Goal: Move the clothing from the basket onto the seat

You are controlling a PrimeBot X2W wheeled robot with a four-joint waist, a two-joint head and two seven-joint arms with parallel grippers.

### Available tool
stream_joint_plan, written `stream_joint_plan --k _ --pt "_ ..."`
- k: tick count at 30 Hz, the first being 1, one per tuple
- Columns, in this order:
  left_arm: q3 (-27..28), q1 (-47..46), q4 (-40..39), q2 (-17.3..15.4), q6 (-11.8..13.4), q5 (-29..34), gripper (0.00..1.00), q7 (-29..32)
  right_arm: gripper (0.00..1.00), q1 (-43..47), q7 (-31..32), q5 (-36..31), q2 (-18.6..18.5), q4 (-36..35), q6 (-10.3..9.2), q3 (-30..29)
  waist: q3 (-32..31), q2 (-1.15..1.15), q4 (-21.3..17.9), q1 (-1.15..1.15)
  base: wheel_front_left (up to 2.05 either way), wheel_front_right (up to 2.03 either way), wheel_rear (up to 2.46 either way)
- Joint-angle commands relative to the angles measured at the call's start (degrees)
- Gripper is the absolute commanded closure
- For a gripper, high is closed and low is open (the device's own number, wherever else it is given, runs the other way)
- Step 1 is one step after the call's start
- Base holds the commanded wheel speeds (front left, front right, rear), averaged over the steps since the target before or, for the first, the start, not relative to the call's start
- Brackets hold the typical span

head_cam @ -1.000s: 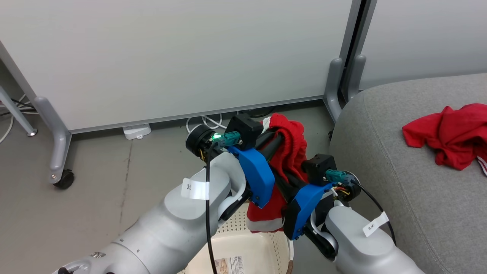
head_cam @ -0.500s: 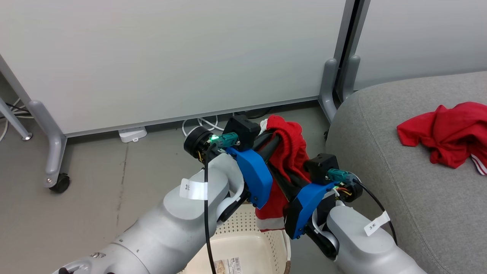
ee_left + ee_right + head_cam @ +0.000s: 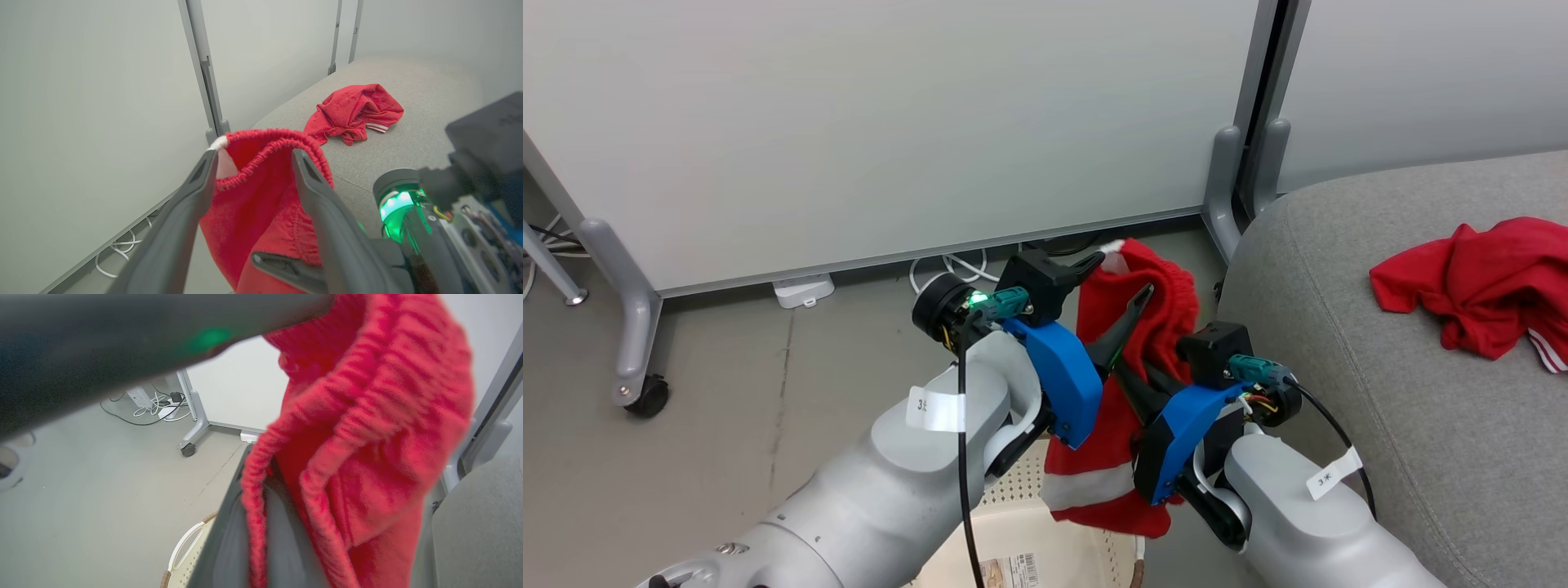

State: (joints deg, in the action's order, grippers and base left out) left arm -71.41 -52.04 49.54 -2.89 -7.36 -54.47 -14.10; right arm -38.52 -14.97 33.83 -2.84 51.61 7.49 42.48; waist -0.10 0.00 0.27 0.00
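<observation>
One red garment (image 3: 1156,314) with a broad white band hangs in the air above the basket (image 3: 1021,547), beside the grey seat (image 3: 1339,343). My left gripper (image 3: 1117,280) stands open, its two fingers spread at the garment's elastic edge (image 3: 261,143). My right gripper (image 3: 1135,377) is shut on this garment lower down, and fabric (image 3: 359,428) wraps its fingers. A second red garment (image 3: 1482,282) with striped trim lies crumpled on the seat (image 3: 429,94), also seen in the left wrist view (image 3: 355,108).
A white partition panel (image 3: 890,122) on grey wheeled feet (image 3: 637,384) stands just behind the arms. Cables and a power strip (image 3: 800,287) lie on the floor under it. The basket's white handle (image 3: 184,549) shows below the right gripper.
My left gripper has gone from shut to open. The held garment has sagged, and its white band hangs lower over the basket. The head camera has shifted slightly.
</observation>
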Motion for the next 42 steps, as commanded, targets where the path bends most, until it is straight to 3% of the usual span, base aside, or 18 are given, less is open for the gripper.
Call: stream_joint_plan --k 1,9,15,26,30,35,42 --pt "-0.2 0.3 0.2 0.0 0.2 -0.1 0.00 -0.2 1.00 -0.3 -0.3 -0.4 -0.1 -0.2 0.01 -0.2 0.0 0.00 0.0 0.00 0.00 0.00 0.00" --pt "0.8 2.1 0.5 -0.3 0.3 -0.3 0.00 -0.8 1.00 0.8 -0.3 -1.2 -0.1 -0.5 0.01 -1.6 -0.3 0.00 0.1 0.00 0.00 0.00 0.00" --pt "4.3 4.4 -2.1 -2.4 1.4 1.7 0.00 -1.2 1.00 1.7 -0.3 -2.1 -0.1 -0.4 0.01 -3.0 -0.4 0.00 0.5 0.00 0.00 0.00 0.00" --pt "20.9 19.8 -17.6 -10.2 5.8 14.5 0.00 -1.2 1.00 2.9 -0.3 -4.3 -0.1 -1.2 0.01 -5.5 -0.1 0.00 0.4 0.00 0.00 0.00 0.00" --pt "27.6 26.9 -22.2 -12.2 6.3 19.2 0.00 -1.2 1.00 3.2 -0.3 -4.9 -0.1 -1.5 0.01 -6.4 0.1 0.00 0.2 0.00 0.00 0.00 0.00" --pt "34.3 33.4 -25.9 -12.5 5.7 24.2 0.00 -1.2 1.00 3.7 -0.3 -5.7 -0.1 -2.0 0.01 -7.8 0.3 0.00 0.4 0.00 0.00 0.00 0.00" --pt "42.1 39.7 -29.6 -10.0 4.2 30.4 0.00 -1.2 1.00 4.4 -0.3 -6.4 -0.1 -3.1 0.01 -8.9 0.6 0.00 0.5 0.00 0.00 0.00 0.00"
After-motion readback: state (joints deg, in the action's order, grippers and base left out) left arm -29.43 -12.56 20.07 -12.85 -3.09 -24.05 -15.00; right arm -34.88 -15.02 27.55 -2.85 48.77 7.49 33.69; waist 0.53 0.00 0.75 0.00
